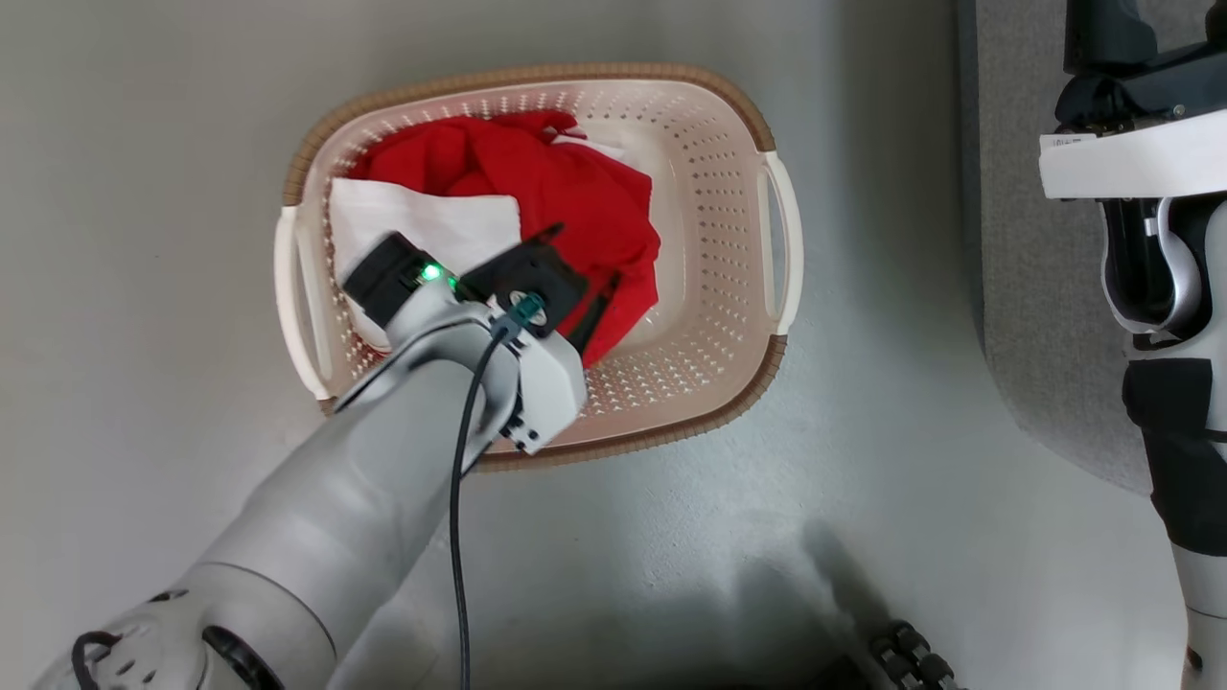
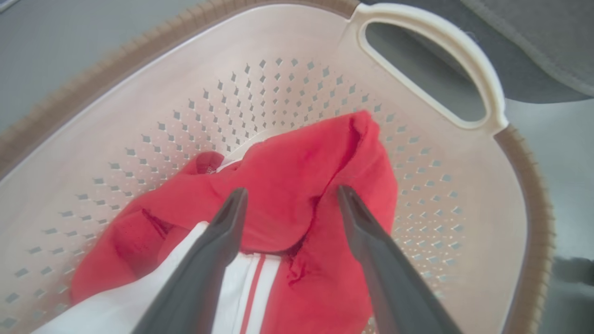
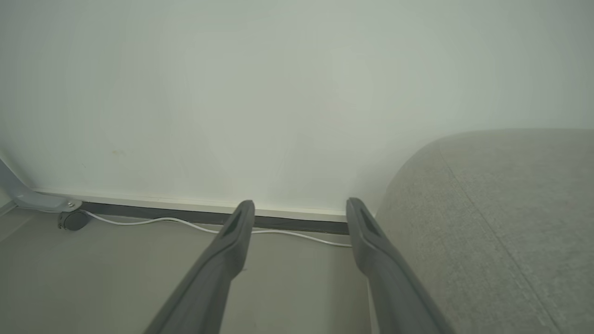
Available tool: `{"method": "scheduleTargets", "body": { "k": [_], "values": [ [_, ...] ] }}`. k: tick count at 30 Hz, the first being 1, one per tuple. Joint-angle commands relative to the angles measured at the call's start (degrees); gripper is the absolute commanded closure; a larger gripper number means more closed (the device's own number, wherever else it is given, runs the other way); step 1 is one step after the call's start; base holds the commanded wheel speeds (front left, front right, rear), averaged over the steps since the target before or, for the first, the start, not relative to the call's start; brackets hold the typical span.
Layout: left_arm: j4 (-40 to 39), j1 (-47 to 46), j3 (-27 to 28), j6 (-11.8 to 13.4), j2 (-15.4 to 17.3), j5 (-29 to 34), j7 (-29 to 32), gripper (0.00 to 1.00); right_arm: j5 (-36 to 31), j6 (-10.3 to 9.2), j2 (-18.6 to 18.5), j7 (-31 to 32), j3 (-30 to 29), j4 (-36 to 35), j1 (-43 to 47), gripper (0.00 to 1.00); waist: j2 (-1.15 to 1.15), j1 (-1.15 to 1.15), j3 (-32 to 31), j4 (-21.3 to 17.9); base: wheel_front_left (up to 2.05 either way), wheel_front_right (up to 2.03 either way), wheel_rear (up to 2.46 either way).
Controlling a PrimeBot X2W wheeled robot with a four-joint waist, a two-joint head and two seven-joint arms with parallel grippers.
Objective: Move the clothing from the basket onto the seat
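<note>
Your left fingers (image 2: 204, 264) stand apart, reaching into the basket (image 2: 278, 79), an oval of cream perforated plastic with a brown woven-look rim. The clothing (image 2: 325, 153) lies crumpled between and beyond the tips: soft red fabric with white panels and striped trim. It is likely light and limp, so pinch the raised fold between the fingers. Your right fingers (image 3: 218, 269), apart and empty, hang beside the grey upholstered seat (image 3: 501, 222).

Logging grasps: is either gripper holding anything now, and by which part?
Nothing is held. The left gripper is open at the clothing in the basket; the right gripper is open on air.
</note>
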Motion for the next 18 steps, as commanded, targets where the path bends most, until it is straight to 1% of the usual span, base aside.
{"method": "scheduleTargets", "body": {
  "k": [1, 6, 11, 18],
  "values": [
    [0.11, -0.68, 0.44, 0.64, 0.30, -0.41, -0.29, 0.00, 0.46, 0.24, 0.43, -0.59, 0.62, -1.66, 0.90, 0.00, 0.00, 0.00, 1.31, -1.11, 0.00, 0.00, 0.00],
    [5.41, -3.13, -1.25, 1.04, 0.30, -1.30, 1.00, 0.00, 0.94, 0.24, 1.31, -0.59, 0.47, -2.58, 0.60, 0.00, 0.00, 0.00, 3.77, -2.90, 0.00, 0.00, 0.00],
    [8.89, -5.86, -1.91, 2.44, 0.30, -2.14, 2.39, 0.00, 1.37, 0.24, 2.17, -0.59, -0.13, -3.47, 0.61, 0.00, 0.00, 0.00, 5.97, -4.23, 0.00, 0.00, 0.00],
    [11.66, -7.96, -2.52, 1.29, 0.30, -3.60, 4.79, 0.00, 1.59, 0.24, 3.25, -0.59, -0.49, -4.36, 0.80, 0.00, 0.00, 0.00, 7.73, -5.43, 0.00, 0.00, 0.00]
  ]
}}
